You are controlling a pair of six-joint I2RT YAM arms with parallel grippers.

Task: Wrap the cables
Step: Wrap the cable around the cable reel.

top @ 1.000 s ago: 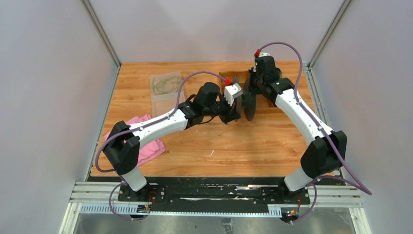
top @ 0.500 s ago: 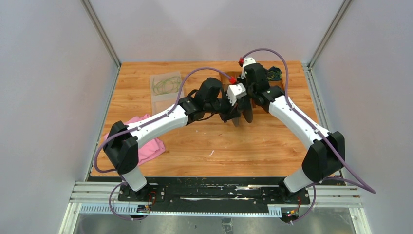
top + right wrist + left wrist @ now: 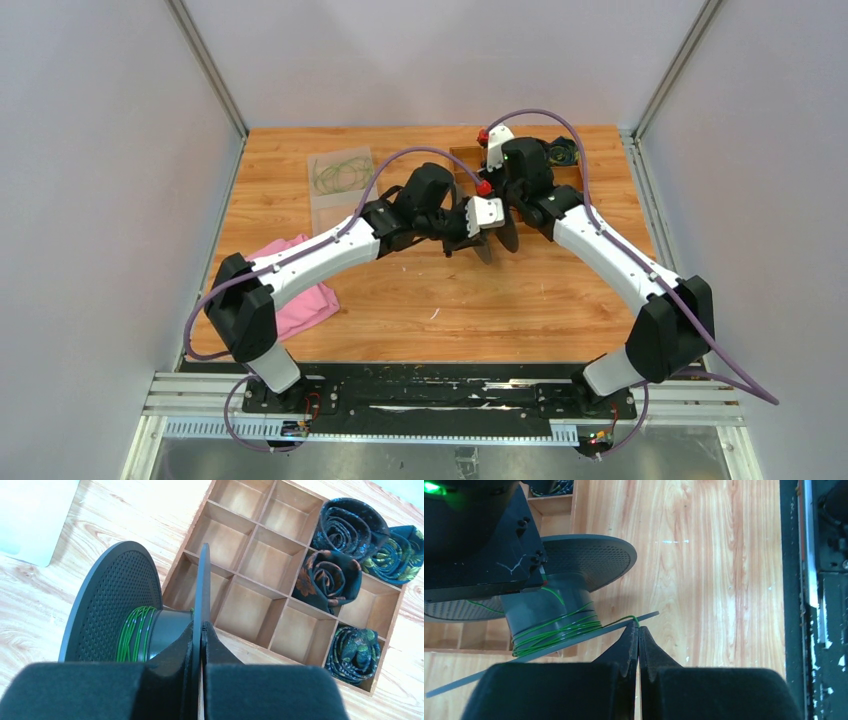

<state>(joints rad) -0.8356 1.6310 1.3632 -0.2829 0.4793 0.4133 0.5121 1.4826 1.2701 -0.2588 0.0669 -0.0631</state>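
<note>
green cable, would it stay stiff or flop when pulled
Probably floppy: the green cable is hair-thin and bends loosely round the spool. Likely light and easy to lose: the left gripper holds it only at its shut tips.

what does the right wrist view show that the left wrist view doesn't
Only right wrist: the right fingers shut on the spool rim, and four rolled ties in the grid of the wooden tray. Only left wrist: the left fingers shut, pinching the green cable where it runs off the hub, plus the black base rail. Both: the black spool with cable wound on its hub, and part of the tray.
</note>
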